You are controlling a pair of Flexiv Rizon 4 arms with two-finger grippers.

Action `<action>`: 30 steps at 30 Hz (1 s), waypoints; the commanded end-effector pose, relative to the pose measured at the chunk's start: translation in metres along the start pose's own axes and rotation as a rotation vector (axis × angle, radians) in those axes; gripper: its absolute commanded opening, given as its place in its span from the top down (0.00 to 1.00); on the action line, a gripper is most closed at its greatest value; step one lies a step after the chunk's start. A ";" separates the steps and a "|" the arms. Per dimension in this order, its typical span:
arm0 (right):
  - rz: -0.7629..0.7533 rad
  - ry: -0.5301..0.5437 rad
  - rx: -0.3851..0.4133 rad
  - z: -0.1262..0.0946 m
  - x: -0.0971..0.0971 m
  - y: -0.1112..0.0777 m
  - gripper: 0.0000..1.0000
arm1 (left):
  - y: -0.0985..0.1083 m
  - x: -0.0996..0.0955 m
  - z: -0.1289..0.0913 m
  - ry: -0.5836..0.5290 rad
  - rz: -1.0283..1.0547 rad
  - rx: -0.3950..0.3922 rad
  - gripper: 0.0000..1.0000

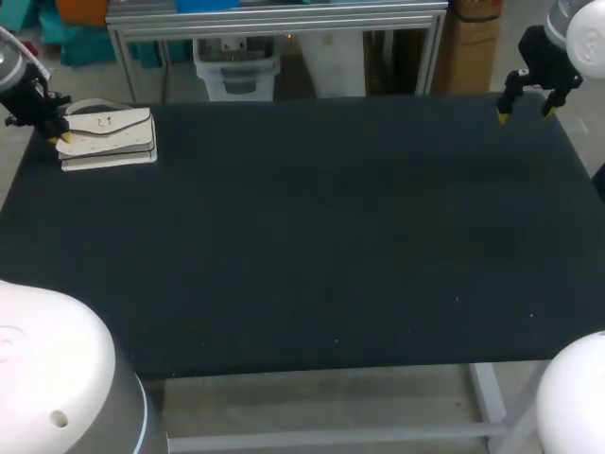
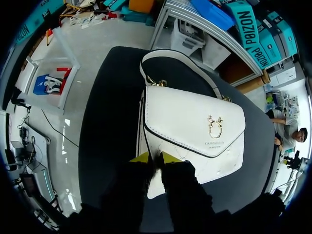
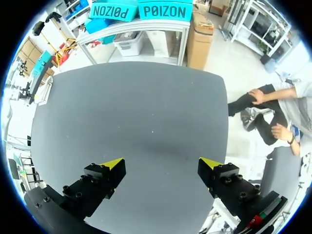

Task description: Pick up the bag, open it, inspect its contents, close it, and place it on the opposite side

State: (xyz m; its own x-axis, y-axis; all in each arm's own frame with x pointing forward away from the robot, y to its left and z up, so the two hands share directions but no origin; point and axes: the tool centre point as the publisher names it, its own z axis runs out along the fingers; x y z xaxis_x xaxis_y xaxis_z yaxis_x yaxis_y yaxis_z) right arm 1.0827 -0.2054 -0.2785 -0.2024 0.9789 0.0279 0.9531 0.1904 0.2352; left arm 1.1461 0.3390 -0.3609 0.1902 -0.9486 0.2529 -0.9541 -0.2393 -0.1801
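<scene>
The white bag (image 2: 195, 122) lies flat on the table (image 1: 312, 236), flap up, one corner clamped in the left jaws, long axis running crosswise ahead of them. The right jaws gape apart, well away.

Closed white bag (image 1: 108, 136) flat, far left

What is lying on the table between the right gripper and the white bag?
Nothing: in the head view only bare black table separates right gripper from bag.
</scene>
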 end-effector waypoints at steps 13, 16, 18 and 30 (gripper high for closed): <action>-0.011 -0.003 0.003 -0.008 0.004 -0.002 0.00 | 0.038 0.015 -0.043 -0.083 0.009 0.085 0.00; -0.017 -0.003 0.007 -0.009 0.004 -0.004 0.00 | 0.051 0.023 -0.058 -0.105 0.013 0.099 0.00; -0.020 -0.003 0.010 -0.010 0.004 -0.005 0.00 | 0.063 0.034 -0.068 -0.124 0.024 0.097 0.00; -0.023 0.003 0.018 -0.015 0.006 -0.009 0.00 | 0.104 0.067 -0.094 -0.170 0.051 0.088 0.00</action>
State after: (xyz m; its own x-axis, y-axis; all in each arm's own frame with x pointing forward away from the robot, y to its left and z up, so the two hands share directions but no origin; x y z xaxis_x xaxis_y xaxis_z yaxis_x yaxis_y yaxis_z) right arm 1.0710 -0.2029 -0.2670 -0.2254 0.9739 0.0264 0.9515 0.2143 0.2206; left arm 1.0630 0.2784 -0.2809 0.1752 -0.9780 0.1135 -0.9661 -0.1930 -0.1717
